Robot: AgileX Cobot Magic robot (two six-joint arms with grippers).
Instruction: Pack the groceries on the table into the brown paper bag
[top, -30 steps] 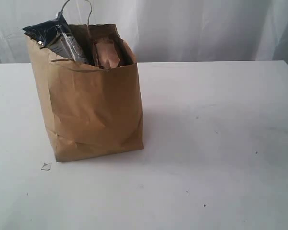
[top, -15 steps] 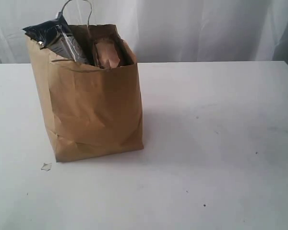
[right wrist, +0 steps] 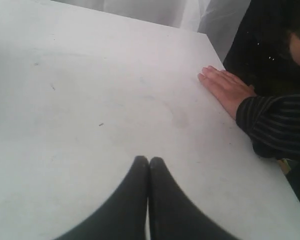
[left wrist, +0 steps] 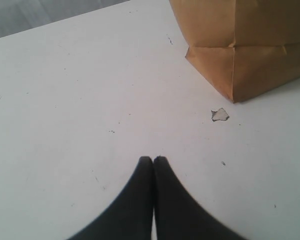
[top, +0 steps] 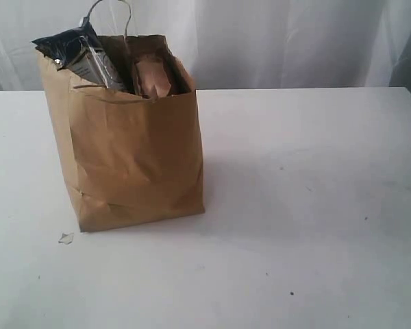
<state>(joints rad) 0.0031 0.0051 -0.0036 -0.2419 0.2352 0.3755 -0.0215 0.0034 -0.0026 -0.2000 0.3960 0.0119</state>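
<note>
The brown paper bag (top: 130, 151) stands upright on the white table (top: 301, 205), on the left side in the exterior view and toward the back edge. It is kraft brown and creased across its front. Its rim is ragged and uneven, and a pale twine handle (top: 108, 8) loops up above the mouth. The bag is full to the top.

A long dark-blue packet (top: 60, 42), glossy and crumpled, juts out of the left corner and leans outward past the rim. Touching it is a grey-white slab (top: 96, 67) tilted the same way; it may be the small carton, though from here I cannot be sure. Toward the right of the mouth sits the crumpled top of a brown-red pouch (top: 153, 77), level with the rim or just under it.

A small white crumb (top: 66, 238) lies on the table near the bag's front left corner, apart from the bag. A white curtain (top: 294, 41) hangs behind the table.

The left gripper (left wrist: 153, 159) hangs over bare tabletop with its two black fingers pressed together and nothing between them. The bag's bottom corner and the crumb lie ahead of it. The right gripper (right wrist: 149, 160) is also pressed tip to tip and empty, over the table toward one edge. There a person's hand (right wrist: 225, 90) rests flat on the surface, with a dark striped sleeve (right wrist: 270, 125) behind it.
</note>
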